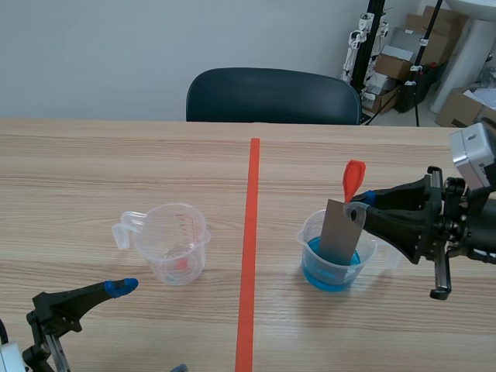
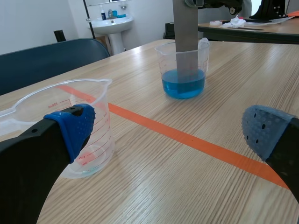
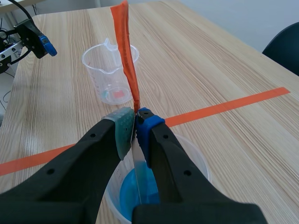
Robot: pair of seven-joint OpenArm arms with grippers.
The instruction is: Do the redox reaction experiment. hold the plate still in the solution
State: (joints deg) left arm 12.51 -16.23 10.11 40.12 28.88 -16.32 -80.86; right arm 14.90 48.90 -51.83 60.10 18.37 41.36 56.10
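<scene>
Plate (image 1: 339, 232) stands dipped in the blue solution (image 1: 333, 273), its cup (image 1: 308, 236) at three o'clock of the empty jug (image 1: 174, 240). Right gripper (image 1: 360, 205) is clenched on the plate's top, left gripper (image 2: 170, 130) released. Any arm wobble could lever the light cup over, spilling.

Right arm gripping, left arm held low.
My right gripper (image 3: 135, 122) pinches the plate (image 1: 339, 231), one pad on each face; my left gripper (image 2: 170, 133) has its fingers spread wide.
</scene>
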